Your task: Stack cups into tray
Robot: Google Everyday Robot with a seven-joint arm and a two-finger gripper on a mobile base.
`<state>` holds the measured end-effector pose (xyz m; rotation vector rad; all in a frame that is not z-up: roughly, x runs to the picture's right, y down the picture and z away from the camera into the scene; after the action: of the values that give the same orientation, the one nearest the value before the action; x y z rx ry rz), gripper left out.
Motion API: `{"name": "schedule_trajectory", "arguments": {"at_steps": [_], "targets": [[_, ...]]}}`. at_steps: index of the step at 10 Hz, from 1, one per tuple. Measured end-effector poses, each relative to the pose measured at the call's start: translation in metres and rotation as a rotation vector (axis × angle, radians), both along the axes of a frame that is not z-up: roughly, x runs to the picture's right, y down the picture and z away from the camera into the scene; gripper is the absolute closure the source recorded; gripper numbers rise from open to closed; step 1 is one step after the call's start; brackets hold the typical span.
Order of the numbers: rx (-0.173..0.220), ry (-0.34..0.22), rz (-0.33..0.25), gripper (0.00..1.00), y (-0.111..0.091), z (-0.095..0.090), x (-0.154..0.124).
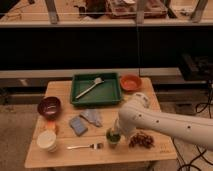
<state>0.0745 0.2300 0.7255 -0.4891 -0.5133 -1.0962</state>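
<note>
Table (59,91) of pale wood, viewed from the front and slightly above. A white robot arm (165,124) reaches in from the right. Its gripper (115,131) points down at the green cup (113,138), which stands near the front edge. The wrist hides the contact, so it is impossible to tell whether the gripper is open, closed or holding the cup.

The dark green tray (95,75) sits at the back, well apart from this cup, with a long utensil (90,88) lying slantwise inside it. A cream cup (46,141) stands at the front left. No steel cup can be picked out. A fork (86,146) lies just left of the green cup, and a brown cluster (141,140) lies just to its right. A blue sponge (78,125) and a grey crumpled item (92,116) lie between the cup and the tray.

Several things could go wrong from here:
- The cup looks light and thin-walled, so an off-centre squeeze may tip it, buckle it or shoot it out sideways.
- A low lift could drag it into the fork or scatter the brown cluster.
- On the way back, a loose hold might drop it onto the sponge.
- If it is set down on the utensil, it would stand tilted, and later cups would not nest in it.
</note>
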Motion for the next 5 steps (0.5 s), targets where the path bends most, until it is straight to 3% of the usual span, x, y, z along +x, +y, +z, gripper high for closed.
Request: {"name": "schedule_trajectory", "arguments": {"at_steps": [2, 5], "targets": [[-0.017, 0.000, 0.010, 0.54, 0.0098, 0.0099, 0.0010], [-0.021, -0.007, -0.006, 0.85, 0.0117, 0.0099, -0.0085]]}}
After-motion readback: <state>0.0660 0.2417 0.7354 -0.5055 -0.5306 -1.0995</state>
